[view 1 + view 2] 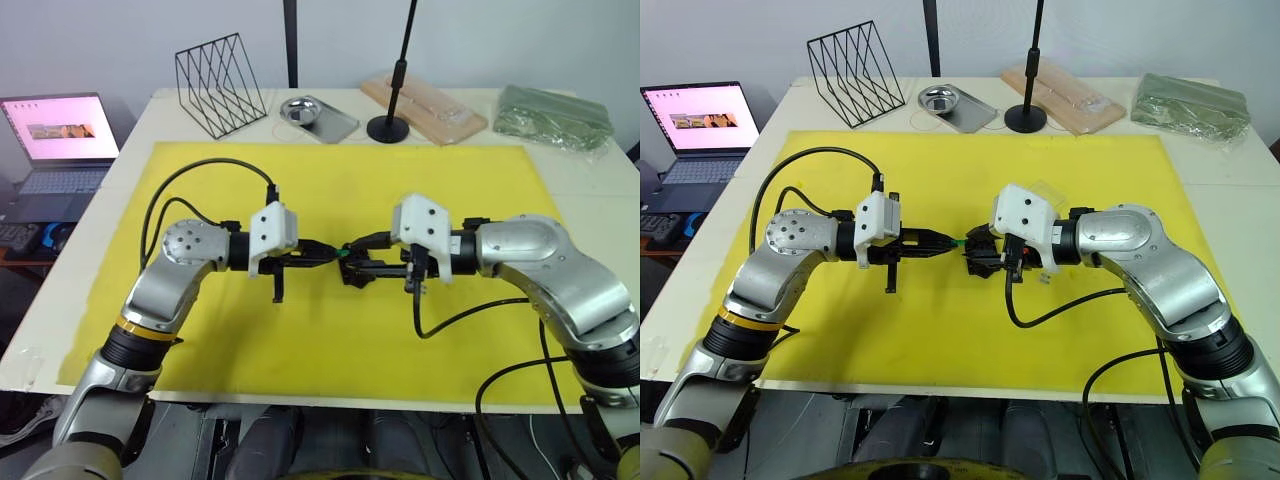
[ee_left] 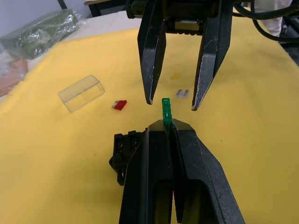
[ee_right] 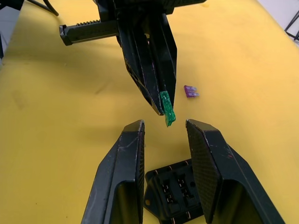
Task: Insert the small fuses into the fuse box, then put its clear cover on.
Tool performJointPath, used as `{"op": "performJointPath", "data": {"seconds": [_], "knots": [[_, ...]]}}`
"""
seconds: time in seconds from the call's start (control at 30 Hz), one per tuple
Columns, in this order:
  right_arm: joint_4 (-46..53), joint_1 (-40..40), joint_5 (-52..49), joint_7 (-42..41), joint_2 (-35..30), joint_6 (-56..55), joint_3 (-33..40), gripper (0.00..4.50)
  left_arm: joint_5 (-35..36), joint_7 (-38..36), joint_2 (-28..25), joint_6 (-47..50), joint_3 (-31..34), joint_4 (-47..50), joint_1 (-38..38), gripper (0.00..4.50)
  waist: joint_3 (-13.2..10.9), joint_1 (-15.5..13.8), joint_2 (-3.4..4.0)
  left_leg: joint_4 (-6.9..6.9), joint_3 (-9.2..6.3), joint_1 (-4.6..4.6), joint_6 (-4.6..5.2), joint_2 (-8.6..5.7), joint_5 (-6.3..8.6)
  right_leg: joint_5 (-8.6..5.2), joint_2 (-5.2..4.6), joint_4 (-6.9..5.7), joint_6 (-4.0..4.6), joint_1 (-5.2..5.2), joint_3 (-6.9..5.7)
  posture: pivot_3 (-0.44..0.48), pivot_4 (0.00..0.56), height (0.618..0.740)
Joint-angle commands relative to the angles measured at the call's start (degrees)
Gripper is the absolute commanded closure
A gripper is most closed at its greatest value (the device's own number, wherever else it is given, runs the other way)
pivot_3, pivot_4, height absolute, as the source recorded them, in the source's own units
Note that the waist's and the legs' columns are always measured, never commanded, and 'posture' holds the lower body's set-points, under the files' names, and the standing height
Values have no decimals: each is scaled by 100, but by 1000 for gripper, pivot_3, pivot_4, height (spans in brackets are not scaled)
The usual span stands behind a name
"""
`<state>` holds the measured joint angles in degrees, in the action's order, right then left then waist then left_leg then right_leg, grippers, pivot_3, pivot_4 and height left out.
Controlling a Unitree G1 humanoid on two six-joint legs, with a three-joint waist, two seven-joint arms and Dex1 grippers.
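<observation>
My left gripper (image 2: 167,125) is shut on the green fuse (image 2: 166,112), whose end sticks out past its fingertips. Facing it tip to tip is my right gripper (image 3: 164,125), which is open, and the green fuse (image 3: 167,112) hangs just in front of the gap between its fingers. Below that gap the black fuse box (image 3: 175,191) lies on the yellow mat, slots up, partly hidden by the fingers. The clear cover (image 2: 81,92) rests on the mat to one side. A red fuse (image 2: 120,105) lies near it. Two grey fuses (image 2: 182,93) lie together under the right arm.
The yellow mat (image 1: 330,340) covers most of the table. Along the far edge stand a black wire rack (image 1: 220,82), a metal dish (image 1: 305,112), a stand's round base (image 1: 388,128), a clear tray with a wooden board (image 1: 425,108) and a green bag (image 1: 555,118). A laptop (image 1: 60,140) sits off to the left.
</observation>
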<state>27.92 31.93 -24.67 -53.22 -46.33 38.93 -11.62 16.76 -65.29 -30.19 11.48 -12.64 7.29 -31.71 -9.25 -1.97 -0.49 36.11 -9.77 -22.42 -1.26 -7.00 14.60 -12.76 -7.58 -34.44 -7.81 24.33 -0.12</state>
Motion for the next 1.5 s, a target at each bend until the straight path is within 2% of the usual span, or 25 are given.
{"op": "performJointPath", "data": {"seconds": [0.03,0.2,0.27,0.4,0.73,0.83,0.93,1.03,1.2,1.23,1.5], "knots": [[80,62,62,-4,57,-64,37,3034,-44,-50,0,-212,-19,135,-116,4500,0,-5,0,1,0,0,-1,0,-1,1,0,-1,1,0,0,0,150,740],[91,89,37,-46,87,-40,74,3034,-139,-47,-13,-301,-60,223,-2,4500,0,-5,0,3,0,0,-2,0,-2,5,0,-3,3,-1,0,0,150,740],[115,103,8,-55,96,-17,93,3402,-179,-59,-16,-356,-84,244,68,4500,0,-1,0,3,0,1,-2,0,-2,6,1,-5,4,-1,0,0,150,740],[134,111,-65,-116,105,28,127,4449,-245,-89,-36,-489,-111,222,146,4500,0,-2,0,4,0,1,-4,0,-4,6,1,-6,4,-1,0,0,150,740],[125,163,-74,-177,119,37,147,4449,-309,-210,-59,-969,-134,21,325,4500,1,-1,1,4,0,2,-5,0,-5,7,1,-7,6,0,0,0,150,740],[-46,252,-113,-376,29,-27,195,4500,426,-132,40,-317,196,137,565,3849,2,16,4,4,0,2,-6,0,-5,7,1,-7,6,0,0,0,150,740],[-394,383,-119,-739,-93,-205,207,4500,693,30,38,-43,363,331,1009,2835,2,54,3,6,-2,3,-5,0,-5,7,1,-14,6,0,0,0,150,740],[-894,475,11,-1070,-121,-525,148,4500,578,245,94,-185,349,521,1525,1808,2,128,4,5,-1,5,-5,0,-4,7,0,-17,6,-1,1,0,150,740],[-1508,533,318,-1525,-118,-1063,-46,4500,266,740,469,-603,295,343,1900,193,3,127,4,7,0,7,-5,-1,-5,8,-2,-21,6,-1,1,0,150,740],[-1628,543,391,-1594,-102,-1158,-91,4500,163,814,544,-764,267,240,1937,15,3,127,4,8,0,7,-5,-1,-5,8,-2,-23,6,-1,1,0,150,740],[-2019,562,738,-1795,81,-1526,-241,4500,-342,1226,998,-1556,122,-389,2005,15,6,125,9,8,1,9,-6,-1,-5,8,-2,-26,7,0,3,0,150,740]]}}
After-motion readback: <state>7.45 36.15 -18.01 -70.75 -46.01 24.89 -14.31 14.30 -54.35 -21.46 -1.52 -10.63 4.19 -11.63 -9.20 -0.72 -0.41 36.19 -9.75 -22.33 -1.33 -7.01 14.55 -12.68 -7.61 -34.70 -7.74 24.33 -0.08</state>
